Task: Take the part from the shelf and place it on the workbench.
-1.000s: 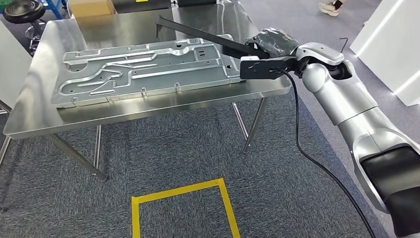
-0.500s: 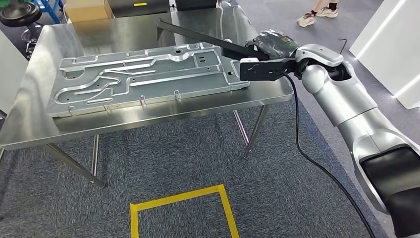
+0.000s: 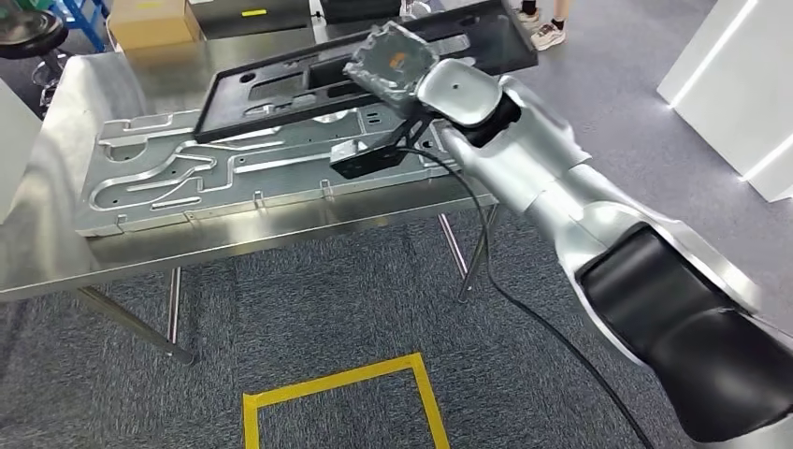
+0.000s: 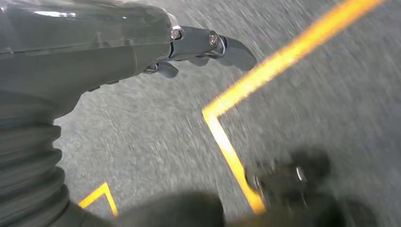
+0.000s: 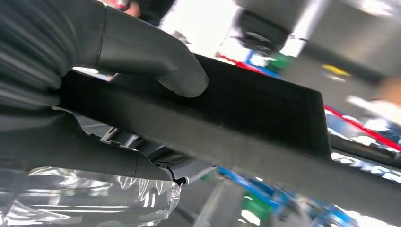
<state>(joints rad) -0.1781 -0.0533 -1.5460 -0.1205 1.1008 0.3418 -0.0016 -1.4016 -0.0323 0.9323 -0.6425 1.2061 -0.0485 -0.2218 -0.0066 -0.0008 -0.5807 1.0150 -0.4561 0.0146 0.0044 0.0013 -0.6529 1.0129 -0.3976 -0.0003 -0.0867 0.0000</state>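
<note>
You have the flat black plastic panel (image 3: pixel 309 70), a long rectangle with cut-out slots and a raised rim, held above the table at about twelve o'clock from the robot. It tilts slightly and looks clear of the stamped silver sheet-metal plate (image 3: pixel 234 168) below it, likely so it can be lowered flat. The right hand (image 3: pixel 391 61) grasps it by its near edge; in the right wrist view the thick grey thumb (image 5: pixel 156 61) presses on the matte, finely textured top face. Underneath, the ribbed, embossed plate lies on the brushed stainless steel workbench (image 3: pixel 56 253). Your left hand (image 4: pixel 198 45) hangs over grey carpet (image 3: pixel 327 299) with yellow tape lines (image 3: pixel 327 374), grasping nothing, fingers loosely extended.
</note>
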